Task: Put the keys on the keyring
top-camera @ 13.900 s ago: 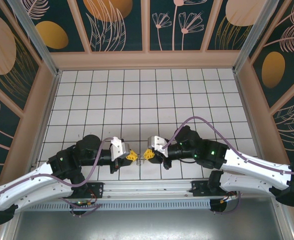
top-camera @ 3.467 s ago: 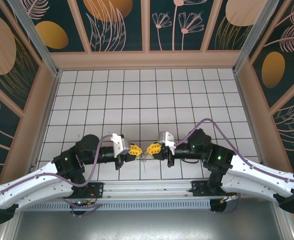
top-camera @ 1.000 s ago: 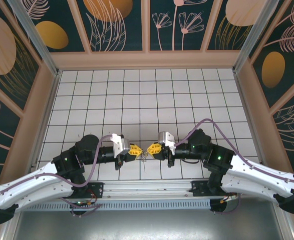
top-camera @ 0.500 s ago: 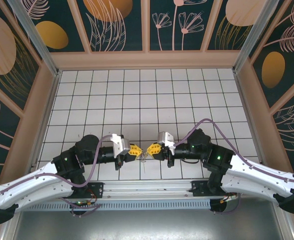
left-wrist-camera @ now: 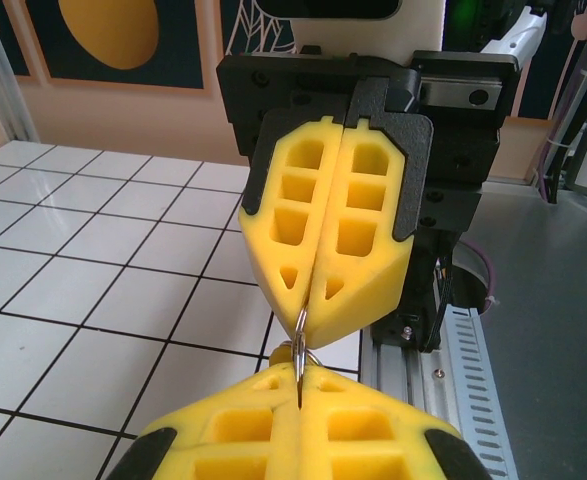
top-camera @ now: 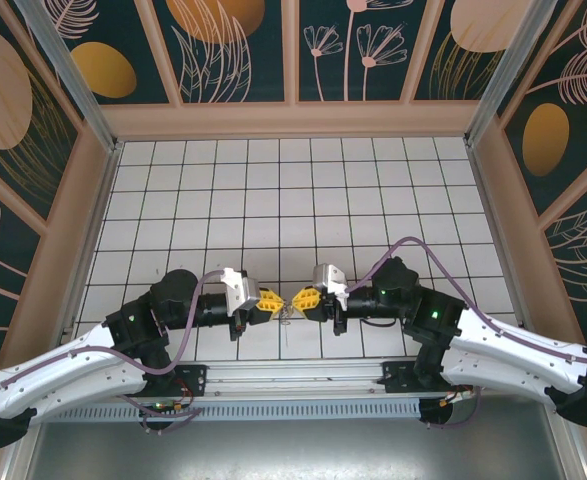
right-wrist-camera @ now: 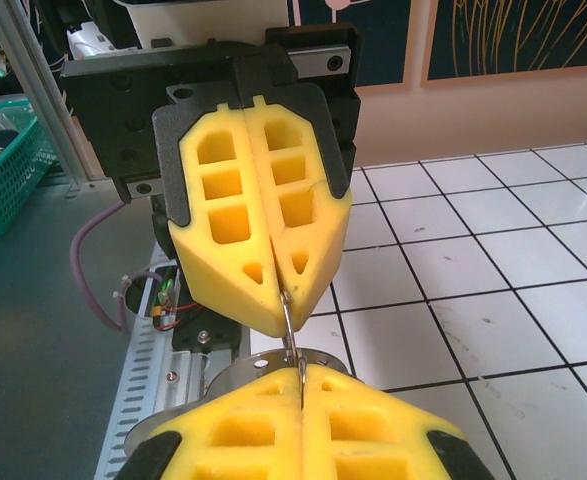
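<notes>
- The left arm [top-camera: 73, 370] lies low along the near edge, elbow folded, its wrist pointing toward 3 o'clock.
- The right arm [top-camera: 513, 345] mirrors it, with its wrist pointing toward 9 o'clock.
- The two tips meet nose to nose at about 6 o'clock on the white tiled table [top-camera: 273, 190].
- The left gripper [top-camera: 266, 300] has its yellow fingers [left-wrist-camera: 233, 435] pressed together, pinching the thin wire keyring [left-wrist-camera: 300, 345] in their seam.
- The right gripper [top-camera: 303, 299] is likewise squeezed closed on the same keyring, which runs into its seam from the other side.
- The keys [top-camera: 287, 313] hang as a small silvery bunch just under the meeting tips, toward 6 o'clock.
</notes>
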